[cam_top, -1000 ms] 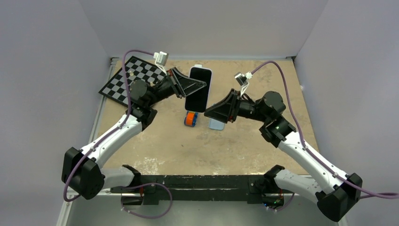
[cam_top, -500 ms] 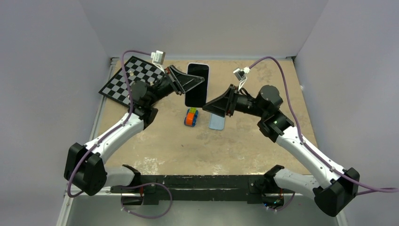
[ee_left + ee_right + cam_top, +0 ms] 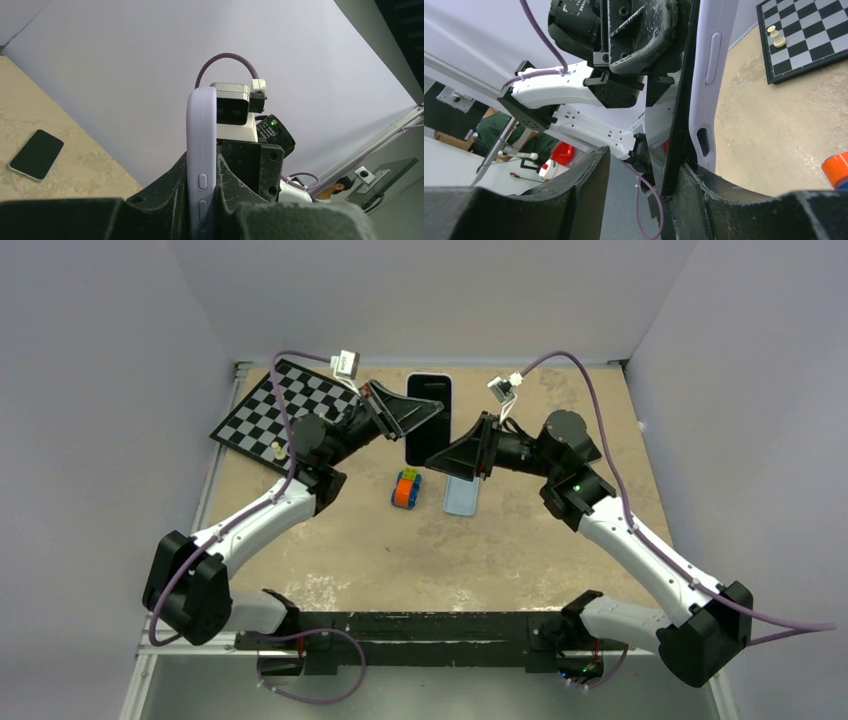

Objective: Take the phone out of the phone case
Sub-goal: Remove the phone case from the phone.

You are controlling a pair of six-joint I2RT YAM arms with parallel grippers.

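Note:
My left gripper [image 3: 425, 418] is shut on the phone in its lilac case [image 3: 428, 420] and holds it above the table's far middle, black screen up. In the left wrist view the case [image 3: 201, 140] stands edge-on, clamped between both fingers of that gripper [image 3: 201, 167]. My right gripper [image 3: 436, 462] is open at the phone's near end. In the right wrist view the lilac case [image 3: 711, 95] and the black front edge lie against the right finger, while the left finger stands well apart from it; the gripper [image 3: 644, 165] is not closed.
A second phone [image 3: 461, 497] lies flat on the table under the right gripper, also in the left wrist view [image 3: 36, 155]. An orange and green toy [image 3: 405, 489] lies beside it. A chessboard [image 3: 270, 410] with a white piece [image 3: 776, 36] lies at the far left.
The left gripper has carried the cased phone slightly right and farther back. The right gripper has moved farther back from over the flat phone to the held phone's near end.

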